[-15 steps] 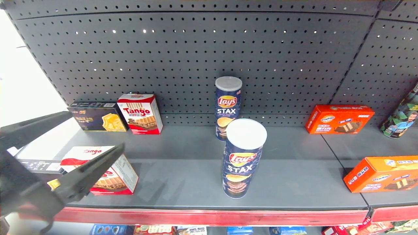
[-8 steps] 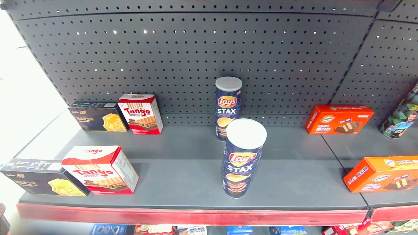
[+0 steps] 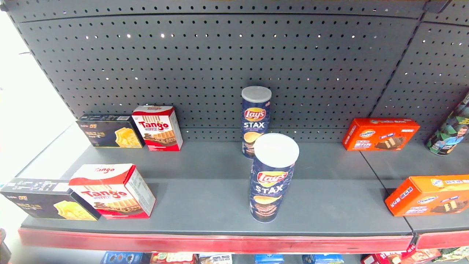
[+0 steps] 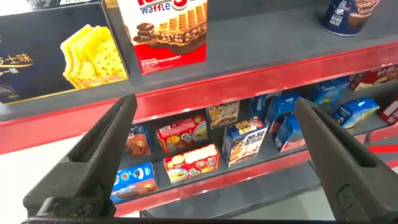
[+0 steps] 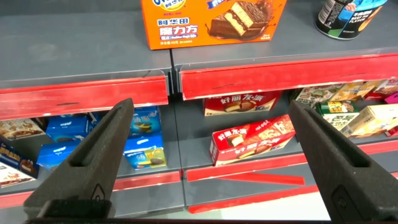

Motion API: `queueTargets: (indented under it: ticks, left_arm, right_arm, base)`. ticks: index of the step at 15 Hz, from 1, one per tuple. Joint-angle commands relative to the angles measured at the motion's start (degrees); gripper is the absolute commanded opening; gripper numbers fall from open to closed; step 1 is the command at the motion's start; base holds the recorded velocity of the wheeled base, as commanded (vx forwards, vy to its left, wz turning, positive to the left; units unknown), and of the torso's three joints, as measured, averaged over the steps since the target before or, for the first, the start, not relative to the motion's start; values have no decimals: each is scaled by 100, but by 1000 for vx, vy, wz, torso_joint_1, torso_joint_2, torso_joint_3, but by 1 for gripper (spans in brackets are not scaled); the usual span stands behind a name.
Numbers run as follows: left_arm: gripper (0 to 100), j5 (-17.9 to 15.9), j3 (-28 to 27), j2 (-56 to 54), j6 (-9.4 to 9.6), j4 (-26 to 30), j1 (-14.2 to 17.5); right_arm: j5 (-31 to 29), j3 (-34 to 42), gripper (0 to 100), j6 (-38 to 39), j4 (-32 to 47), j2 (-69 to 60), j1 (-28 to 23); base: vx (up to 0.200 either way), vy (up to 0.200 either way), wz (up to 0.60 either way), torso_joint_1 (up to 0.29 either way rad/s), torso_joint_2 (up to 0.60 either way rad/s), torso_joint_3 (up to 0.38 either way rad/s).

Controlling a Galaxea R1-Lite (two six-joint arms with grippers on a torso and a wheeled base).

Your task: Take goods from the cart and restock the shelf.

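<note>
Head view is showing a chip can (image 3: 272, 183) standing on the shelf (image 3: 198, 198) near its front edge, a second chip can (image 3: 255, 117) behind it by the rear wall. Facing the red front edge, the left gripper (image 4: 216, 106) is hanging empty, jaws spread, below a wafer box (image 4: 168, 31). The right gripper (image 5: 211, 106) is hanging likewise below an orange box (image 5: 211, 22).

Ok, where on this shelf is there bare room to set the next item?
Widest bare shelf lies between the front wafer box and the front chips can, running back to the rear wafer box and rear chips can. Another patch: right of the cans, up to the orange boxes. Crowded: the left end, boxes paired side by side.
</note>
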Motion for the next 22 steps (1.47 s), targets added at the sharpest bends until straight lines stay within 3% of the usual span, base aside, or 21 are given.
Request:
queueTargets:
  ticks: [1, 3, 5, 10, 12, 13, 14, 16, 18, 22]
  left_arm:
    - [100, -46, 0, 11, 27, -4, 305]
    - [100, -11, 0, -209, -16, 4, 1202]
    - [100, -28, 0, -455, 1, 4, 1017]
    - [100, -20, 0, -455, -166, 4, 1017]
    - [100, -292, 0, -455, -306, 13, 1017]
    - [100, 508, -9, -455, -421, 48, 1026]
    - [100, 1844, 0, -455, -438, 242, 1026]
    - [100, 1378, 0, -455, -368, 338, 1017]
    - [100, 481, 0, -455, -34, 365, 1017]
    - [100, 534, 0, -455, -25, 374, 1008]
  right_arm:
    - [1, 0, 100, -1, 0, 2, 2]
    - [1, 0, 100, -1, 0, 2, 2]
    - [1, 0, 100, -1, 0, 2, 2]
    - [1, 0, 100, -1, 0, 2, 2]
    - [1, 0, 100, -1, 0, 2, 2]
    - [1, 0, 100, -1, 0, 2, 2]
    - [1, 0, 100, -1, 0, 2, 2]
    - [1, 0, 100, -1, 0, 2, 2]
    - [1, 0, 100, -1, 0, 2, 2]
    - [229, 0, 100, -71, 0, 11, 20]
  base:
    - [0, 0, 0, 0, 0, 0]
    - [0, 0, 0, 0, 0, 0]
    - [0, 0, 0, 0, 0, 0]
    - [0, 0, 0, 0, 0, 0]
    - [0, 0, 0, 0, 0, 0]
    - [0, 0, 0, 0, 0, 0]
    - [0, 0, 0, 0, 0, 0]
    - [0, 0, 0, 0, 0, 0]
    - [0, 0, 0, 0, 0, 0]
    - [0, 0, 0, 0, 0, 0]
